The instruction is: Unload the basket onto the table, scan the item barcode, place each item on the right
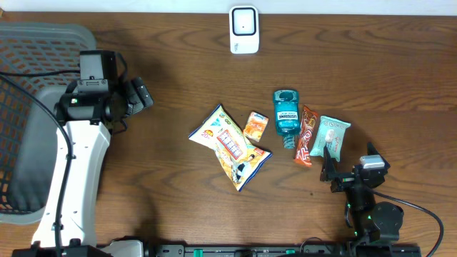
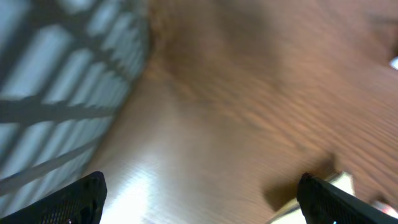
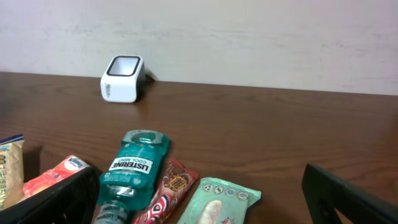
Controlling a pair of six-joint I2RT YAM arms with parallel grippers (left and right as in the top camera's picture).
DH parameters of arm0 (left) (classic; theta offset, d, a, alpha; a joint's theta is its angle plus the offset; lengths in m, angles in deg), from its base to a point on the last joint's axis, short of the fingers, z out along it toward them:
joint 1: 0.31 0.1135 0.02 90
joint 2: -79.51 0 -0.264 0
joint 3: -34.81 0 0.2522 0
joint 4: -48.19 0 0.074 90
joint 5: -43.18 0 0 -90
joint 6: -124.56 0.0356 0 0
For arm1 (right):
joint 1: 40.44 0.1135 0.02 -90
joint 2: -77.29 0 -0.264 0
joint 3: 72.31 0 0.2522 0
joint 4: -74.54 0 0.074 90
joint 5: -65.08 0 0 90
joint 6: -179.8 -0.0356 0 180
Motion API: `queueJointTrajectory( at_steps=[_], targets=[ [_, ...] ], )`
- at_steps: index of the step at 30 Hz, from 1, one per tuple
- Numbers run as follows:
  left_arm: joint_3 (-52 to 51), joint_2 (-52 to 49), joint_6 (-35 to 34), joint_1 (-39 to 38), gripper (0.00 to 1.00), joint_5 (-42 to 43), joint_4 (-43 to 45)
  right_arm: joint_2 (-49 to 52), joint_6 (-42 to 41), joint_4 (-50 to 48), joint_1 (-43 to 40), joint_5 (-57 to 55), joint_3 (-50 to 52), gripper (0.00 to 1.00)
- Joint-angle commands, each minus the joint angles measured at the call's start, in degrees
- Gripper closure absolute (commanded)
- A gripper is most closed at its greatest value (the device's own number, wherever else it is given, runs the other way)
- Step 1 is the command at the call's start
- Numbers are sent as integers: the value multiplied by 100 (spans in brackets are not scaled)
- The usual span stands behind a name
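Item cluster (image 1: 284, 107): five packaged goods lying flat on the table (image 1: 178, 64), right of centre, none of them lifted. Left to right: grey mesh basket (image 1: 28, 64) at the left edge. Left gripper (image 1: 140, 96) just beside the basket, jaws apart and empty, well apart from every item. One yellow snack bag (image 1: 223, 135). Small orange packet (image 1: 255, 126). Mouthwash bottle (image 1: 286, 123). Candy bar (image 1: 306, 137), touching the bottle. Teal packet (image 1: 333, 135). Right gripper (image 1: 329, 168), jaws likewise apart and empty, directly below the teal packet in the overhead view and near it. The white scanner (image 1: 243, 30) stands at the far edge, beyond the cluster.

The bottle, bar and teal packet lie side by side, long axes running roughly from the right gripper toward the far edge, and the bottle's narrow neck points back at the jaws. The right arm is judged much the nearer, so a pick would probably go straight ahead, closing across an item's short width.
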Motion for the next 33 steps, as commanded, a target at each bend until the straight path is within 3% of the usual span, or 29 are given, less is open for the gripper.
queueJointTrajectory(
  at_steps=[1, 5, 11, 15, 21, 33],
  targets=[
    [-7, 111, 621, -251, 2, 1093, 262, -35, -61, 9, 90, -26, 15, 1],
    [74, 579, 737, -623, 2, 1062, 785, -35, -59, 9, 90, -26, 15, 1],
    [195, 1738, 807, -761, 2, 855, 2437, -35, -59, 9, 90, -26, 15, 1],
    [195, 2579, 1602, -761, 2, 835, 3405, -35, -59, 9, 90, -26, 15, 1],
    [131, 3150, 2601, -761, 2, 210, 2780, -35, -59, 9, 90, -26, 15, 1],
    [118, 4256, 2712, -761, 2, 280, 2699, -35, -59, 9, 90, -26, 15, 1]
  ],
)
